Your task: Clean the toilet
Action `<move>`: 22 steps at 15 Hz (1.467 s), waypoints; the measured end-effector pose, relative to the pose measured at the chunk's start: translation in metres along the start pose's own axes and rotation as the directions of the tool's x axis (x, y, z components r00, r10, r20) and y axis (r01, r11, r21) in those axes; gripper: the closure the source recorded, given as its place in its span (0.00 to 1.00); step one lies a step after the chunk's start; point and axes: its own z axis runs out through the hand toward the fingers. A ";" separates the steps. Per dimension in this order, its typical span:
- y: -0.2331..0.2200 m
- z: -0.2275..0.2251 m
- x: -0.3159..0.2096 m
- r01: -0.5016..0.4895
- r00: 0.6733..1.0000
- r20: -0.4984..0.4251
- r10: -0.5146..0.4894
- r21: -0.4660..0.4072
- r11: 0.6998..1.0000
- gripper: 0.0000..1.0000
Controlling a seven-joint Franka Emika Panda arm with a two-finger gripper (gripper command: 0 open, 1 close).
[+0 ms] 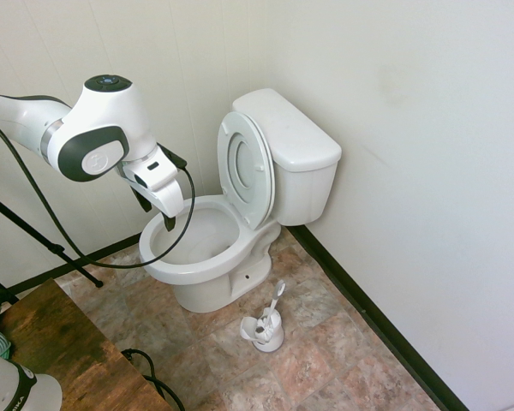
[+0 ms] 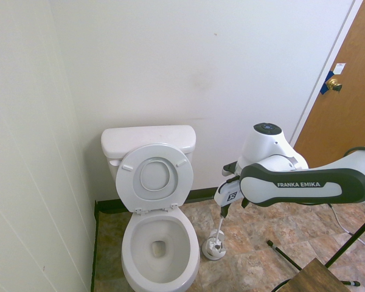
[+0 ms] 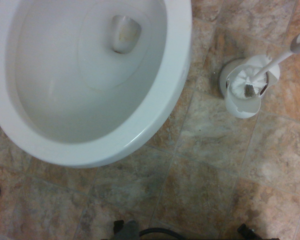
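Your fingers are spread wide and hold nothing; the gripper (image 1: 158, 214) hangs pointing straight down, above the floor beside the bowl. From there the toilet (image 1: 214, 248) lies just to one side: in the wrist view its rim curves close by, the bowl open and bare, with seat and lid tipped up against the tank. On the other side of your fingers, a little further off, stands the toilet brush (image 3: 267, 70) in its holder (image 3: 245, 92) on the tiled floor (image 3: 205, 165), touching nothing else. That brush is likely what your coming move turns on. Its handle leans rather than standing plumb, rising away from the bowl, so you will probably need to shift away from the toilet and come down with your jaws set across the handle.
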 end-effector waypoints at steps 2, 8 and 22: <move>0.000 0.000 0.003 0.001 1.000 -0.009 -0.001 -0.006 1.000 0.00; -0.019 0.022 0.084 -0.110 0.994 0.006 0.110 -0.010 0.994 0.00; -0.015 0.234 0.274 -0.176 0.980 0.072 0.184 -0.098 0.979 0.00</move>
